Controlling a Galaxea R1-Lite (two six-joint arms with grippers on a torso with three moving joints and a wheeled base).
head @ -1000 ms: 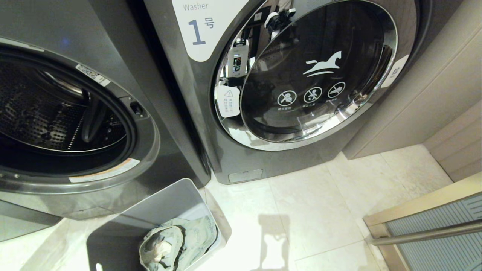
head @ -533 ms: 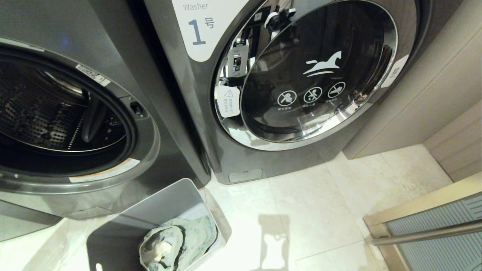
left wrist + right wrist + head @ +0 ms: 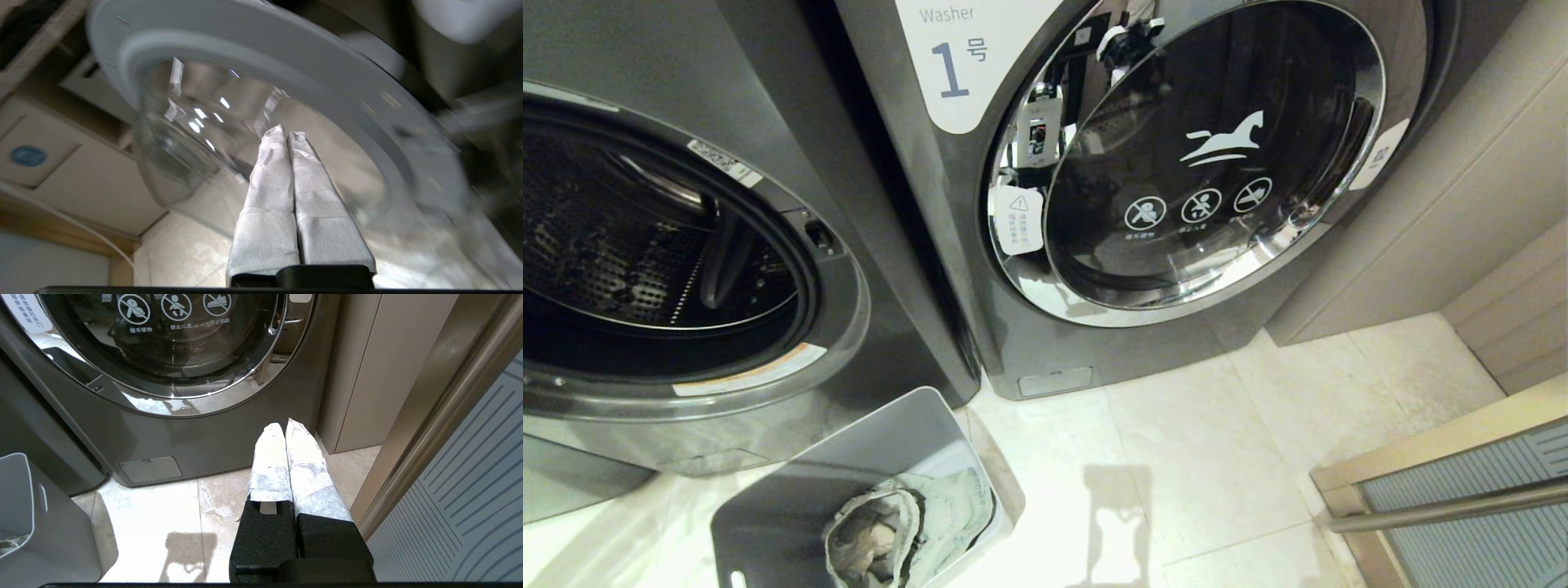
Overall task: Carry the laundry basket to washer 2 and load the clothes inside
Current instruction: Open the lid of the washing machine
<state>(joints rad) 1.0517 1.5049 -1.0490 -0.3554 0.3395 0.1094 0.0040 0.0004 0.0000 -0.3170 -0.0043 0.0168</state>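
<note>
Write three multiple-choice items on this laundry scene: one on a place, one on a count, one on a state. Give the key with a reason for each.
1. Where are the clothes?
A. in the basket on the floor
B. in the open drum
C. on the bare tiles

2. How many round warning icons are on the glass of washer 1?
A. one
B. three
C. five

3. How is the door of the left washer?
A. shut and latched
B. open, drum showing
C. taken off and lying on the floor

Key:
1 A, the bundle lies inside the grey tub below the open washer.
2 B, three crossed circles sit in a row under the horse logo.
3 B, the head view looks straight into the perforated drum, and the left wrist view shows the left gripper, shut, in front of a swung-out glass door.
</note>
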